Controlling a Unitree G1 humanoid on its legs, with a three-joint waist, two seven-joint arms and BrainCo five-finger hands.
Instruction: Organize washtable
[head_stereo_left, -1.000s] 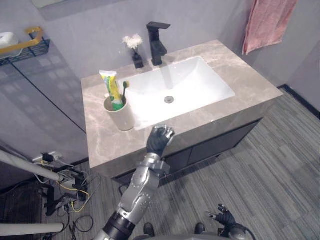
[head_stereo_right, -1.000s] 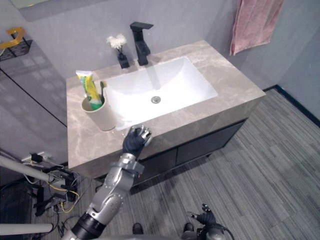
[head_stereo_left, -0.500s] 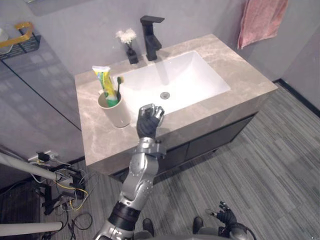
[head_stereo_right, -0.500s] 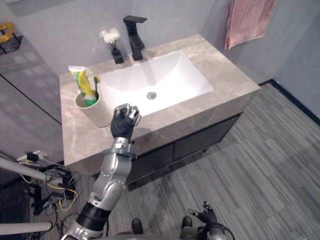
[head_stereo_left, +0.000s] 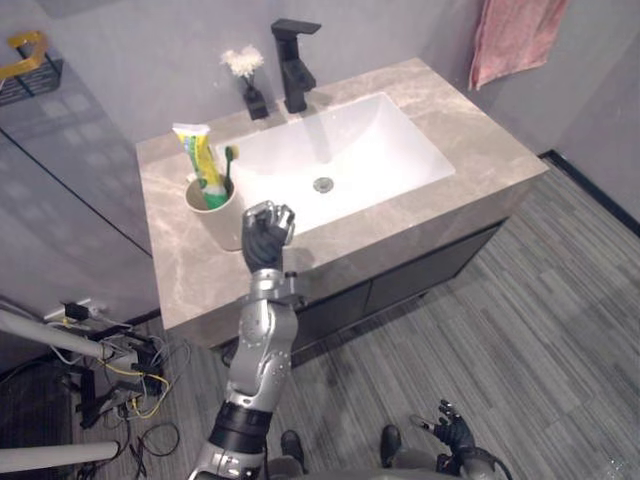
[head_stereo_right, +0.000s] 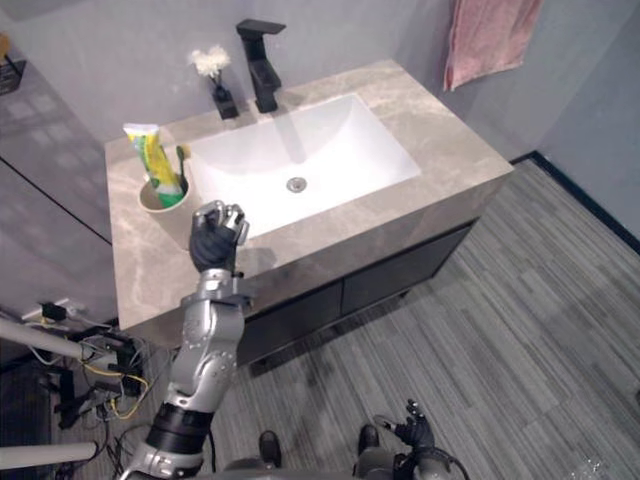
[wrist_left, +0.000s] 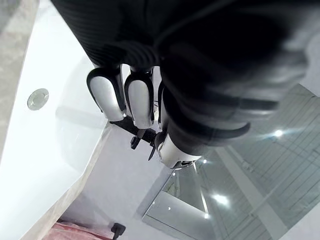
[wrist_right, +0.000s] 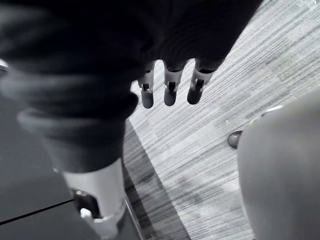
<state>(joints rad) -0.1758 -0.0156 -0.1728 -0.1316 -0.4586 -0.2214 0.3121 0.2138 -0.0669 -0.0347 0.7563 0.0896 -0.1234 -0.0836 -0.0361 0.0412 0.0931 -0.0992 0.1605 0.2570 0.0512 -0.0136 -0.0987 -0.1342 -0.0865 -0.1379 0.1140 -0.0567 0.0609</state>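
The left robot hand (head_stereo_left: 267, 235) was raised in the middle left of the frame, over the front strip of the marble surface (head_stereo_left: 480, 150), its fingers curled into a loose fist with nothing inside them. Just beside it, up and to the left in the frame, stood the beige cup (head_stereo_left: 216, 215) near the surface's left end. I could not tell whether the two touched. The cup was upright, long axis vertical, with a toothpaste tube (head_stereo_left: 203, 160) and a green toothbrush (head_stereo_left: 228, 165) rising out of it, their tops leaning a little.

Right of the cup lay the white basin (head_stereo_left: 370, 150). At its back edge stood the black faucet (head_stereo_left: 292, 62) and a small dark vase with a white flower (head_stereo_left: 247, 80). A pink towel (head_stereo_left: 515, 35) hung in the upper right corner.

The right robot hand (head_stereo_left: 450, 433) hung low at the bottom of the frame over the floor, fingers loosely spread and empty, well apart from the cup. The left one was plainly the nearer. Any grasp of the cup would probably call for uncurling those fingers first and closing in from the side.
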